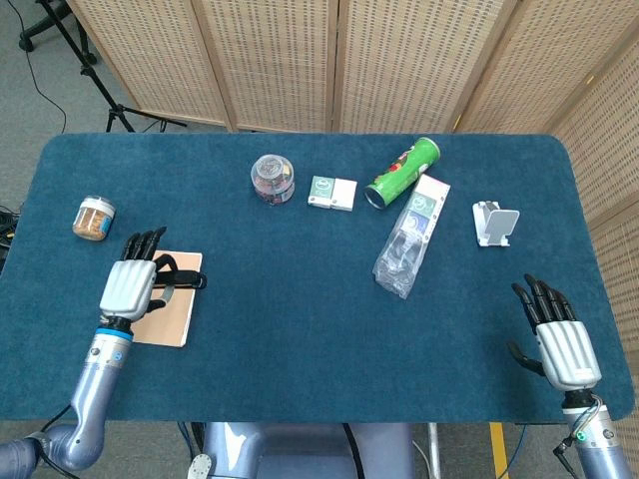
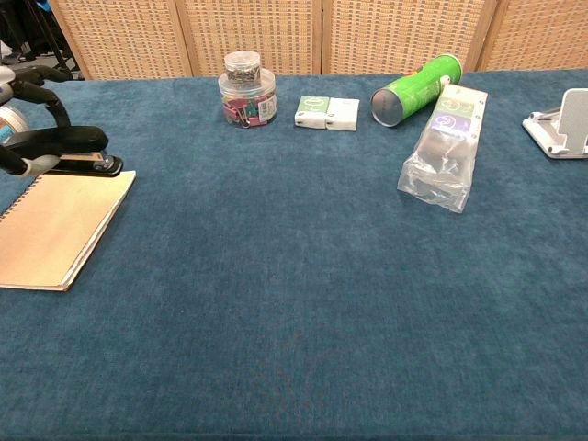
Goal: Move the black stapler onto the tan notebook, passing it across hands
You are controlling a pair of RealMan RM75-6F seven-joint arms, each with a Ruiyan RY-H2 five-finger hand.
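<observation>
- The left robot hand (image 1: 130, 285) hangs over the far part of the tan notebook (image 1: 172, 304), at the left of the blue surface (image 1: 300, 329), and holds the black stapler (image 1: 180, 280); its fingers are curled around the stapler's left end.
- In the chest view the black stapler (image 2: 64, 147) sits in that grasp roughly level, just above the tan notebook's (image 2: 50, 230) far edge. Its base does not yet touch the cover.
- Judged from this, the step in hand is the set-down. To do it well, the stapler should come down flat, a little nearer than it is now, so its whole base lands on the cover and not half over the far edge.
- The fingers should loosen only once the stapler rests on the notebook, then lift straight up so nothing drags the stapler or shifts the notebook.
- A jar (image 1: 93, 218) stands just beyond the notebook on the far left, so the hand's exit is best kept away from it.
- Across the middle and far side lie a clip jar (image 1: 272, 178), a small box (image 1: 331, 193), a green can (image 1: 402, 172) and a plastic packet (image 1: 409, 238), all well apart from the notebook.
- The right robot hand (image 1: 559, 339) rests at the near right, fingers spread, holding nothing and touching no item.
</observation>
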